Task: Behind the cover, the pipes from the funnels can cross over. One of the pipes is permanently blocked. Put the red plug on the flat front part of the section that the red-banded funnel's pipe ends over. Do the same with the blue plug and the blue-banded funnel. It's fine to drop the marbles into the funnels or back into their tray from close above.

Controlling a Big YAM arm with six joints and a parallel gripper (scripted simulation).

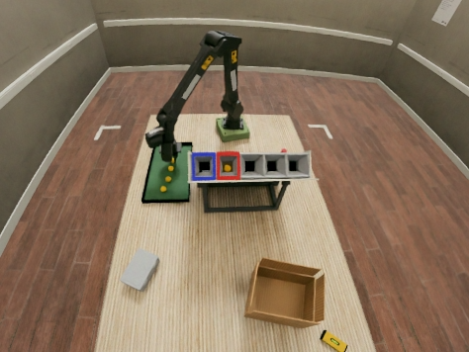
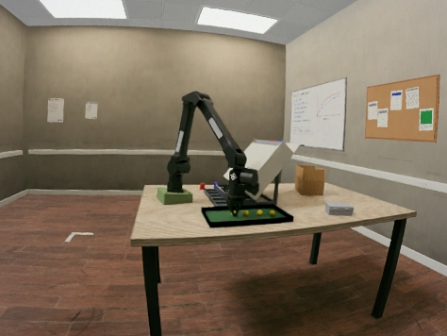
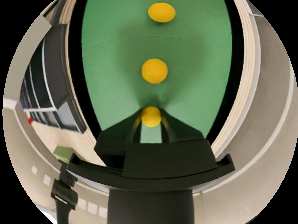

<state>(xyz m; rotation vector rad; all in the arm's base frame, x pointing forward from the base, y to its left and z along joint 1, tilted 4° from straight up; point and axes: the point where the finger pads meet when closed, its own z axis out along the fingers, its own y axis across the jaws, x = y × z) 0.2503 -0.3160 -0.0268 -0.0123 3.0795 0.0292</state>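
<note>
My gripper point(image 1: 172, 159) point(image 2: 234, 211) point(image 3: 151, 112) is down in the green marble tray point(image 1: 180, 192) point(image 2: 222, 220) point(image 3: 107, 63), shut on a yellow marble point(image 3: 152, 117) at the tray's far end. Three more marbles point(image 1: 167, 178) point(image 2: 259, 212) point(image 3: 154, 70) lie in a row on the tray. The blue-banded funnel point(image 1: 203, 155) is empty. The red-banded funnel point(image 1: 228, 154) beside it holds a yellow marble point(image 1: 227, 168). The red plug point(image 1: 283, 149) point(image 2: 202, 186) and the blue plug point(image 2: 215, 184) stand behind the funnel rack.
Three grey unbanded funnels point(image 1: 273, 165) continue the row on a dark stand. The dark sectioned tray point(image 2: 214, 194) point(image 3: 40, 90) lies behind the cover. A cardboard box point(image 1: 287, 292) point(image 2: 309, 179), a grey block point(image 1: 140, 268) point(image 2: 339, 208) and a yellow level point(image 1: 332, 340) lie on the table.
</note>
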